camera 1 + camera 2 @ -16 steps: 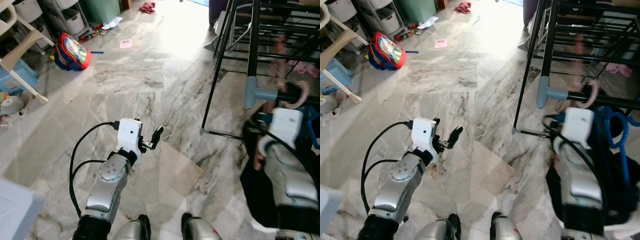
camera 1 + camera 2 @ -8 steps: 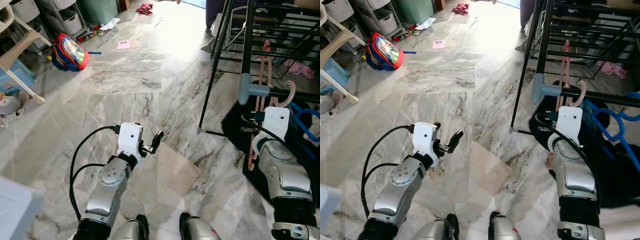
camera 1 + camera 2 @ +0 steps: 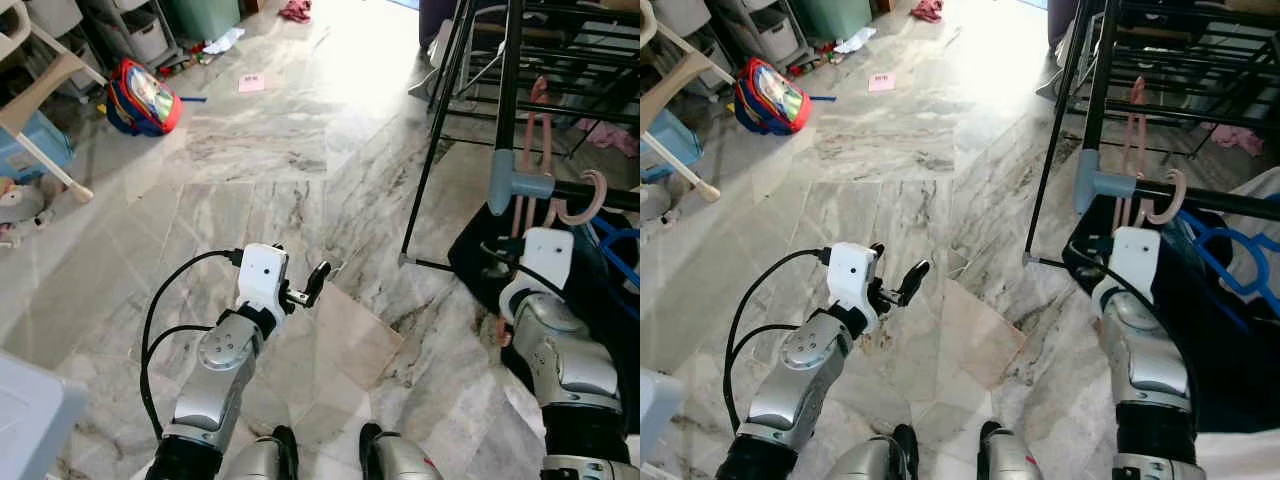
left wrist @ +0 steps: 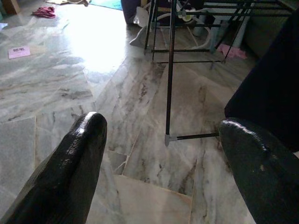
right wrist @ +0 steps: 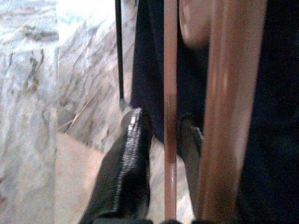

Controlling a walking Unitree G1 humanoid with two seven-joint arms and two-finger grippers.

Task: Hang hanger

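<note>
A pink hanger [image 3: 527,150] stands upright at the black drying rack [image 3: 505,60], beside the rack's grey-blue joint [image 3: 512,183]. Its hook [image 3: 584,196] curls at the black rail [image 3: 615,196]; whether it rests on the rail I cannot tell. My right gripper [image 5: 166,140] is shut on a thin bar of the hanger, with a black finger [image 5: 133,154] on either side. In the left eye view the white wrist housing [image 3: 547,250] hides those fingers. Over the marble floor, my left gripper [image 3: 314,277] is held open with nothing in it, its fingertips [image 4: 88,135] wide apart.
Dark cloth [image 3: 1230,350] and a blue hanger [image 3: 1230,250] hang under the rail at the right. A red and blue backpack [image 3: 145,100], a chair leg [image 3: 45,160] and storage bins stand at the far left. A pinkish floor tile [image 3: 350,335] lies ahead of my feet.
The view has swayed slightly. The hanger was blurred a second ago and is now steady by the rail, with my right gripper on it as before. My left arm has not moved.
</note>
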